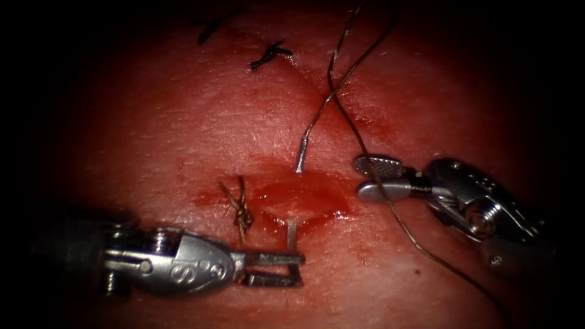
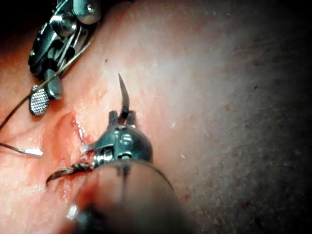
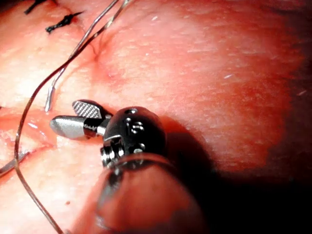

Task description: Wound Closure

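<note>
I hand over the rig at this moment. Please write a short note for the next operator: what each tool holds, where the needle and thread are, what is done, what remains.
Left tool: jaws open around the needle just behind its point, which is clear of the tissue. Further back, the needle sits in the tissue.
Right tool: jaws open, holding nothing; the thread passes by, ungripped.
Done: dark knotted stitches; a twisted knot left of the red fluid.
Left: the cut gapes at the fluid.
</note>
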